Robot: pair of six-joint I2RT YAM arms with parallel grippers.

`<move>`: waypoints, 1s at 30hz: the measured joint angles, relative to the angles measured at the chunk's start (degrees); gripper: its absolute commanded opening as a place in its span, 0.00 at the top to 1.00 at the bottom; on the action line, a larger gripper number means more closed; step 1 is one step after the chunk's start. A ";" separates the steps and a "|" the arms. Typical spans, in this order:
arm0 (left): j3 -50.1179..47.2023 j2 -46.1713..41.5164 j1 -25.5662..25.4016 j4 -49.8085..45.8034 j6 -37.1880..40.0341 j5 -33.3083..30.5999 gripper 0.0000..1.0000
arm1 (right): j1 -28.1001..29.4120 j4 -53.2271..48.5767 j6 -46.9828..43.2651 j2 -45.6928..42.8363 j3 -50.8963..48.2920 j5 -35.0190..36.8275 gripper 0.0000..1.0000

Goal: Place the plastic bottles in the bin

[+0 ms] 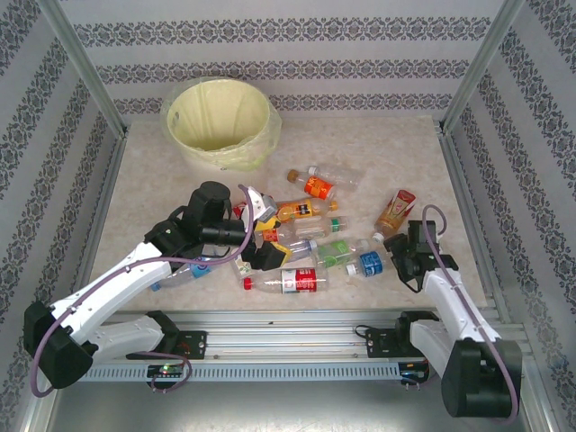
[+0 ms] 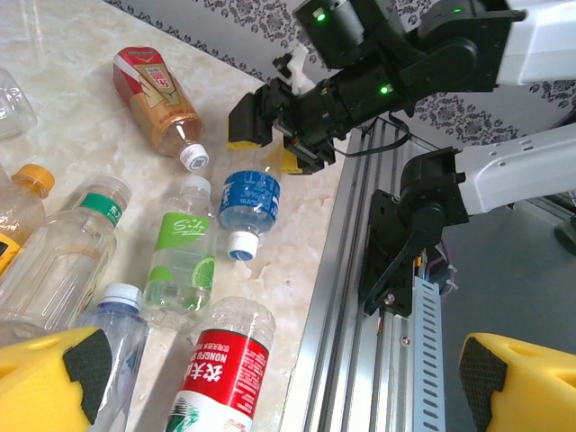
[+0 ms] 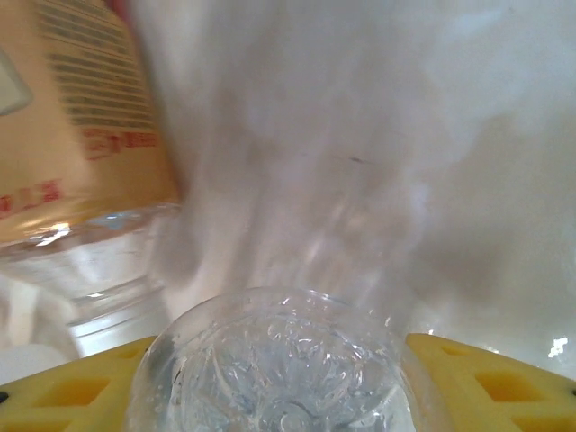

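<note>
Blue-label bottle (image 2: pixel 250 200) lies on its side on surface (image 1: pixel 387 153), close to near edge, base toward my right claw (image 2: pixel 268 151). Looks empty, thin clear plastic: I judge it light, squashy, slick, apt to roll. Best hold across base end, gentle squeeze. Right arm low, wrist angled mostly downward. Pads (image 3: pixel 72 391) flank base; whether pressing yet, cannot tell. My left claw (image 2: pixel 279 387) spread wide, empty, over other bottles (image 2: pixel 180 256). Bin (image 1: pixel 267 117) far left, well apart.
</note>
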 measured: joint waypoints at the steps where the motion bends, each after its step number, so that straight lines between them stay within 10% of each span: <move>1: 0.00 0.11 -0.04 -0.04 0.00 -0.02 0.00 | 0.00 -0.13 -0.39 -1.16 0.00 0.00 0.41; 15: 3.13 5.05 -2.93 -0.52 -4.52 -2.38 0.00 | 1.46 -1.03 -11.39 -9.88 6.45 -5.46 0.43; 30: 7.80 21.49 -12.17 11.17 -22.93 -10.73 0.05 | 19.71 3.08 -15.82 -4.15 18.69 -6.71 0.42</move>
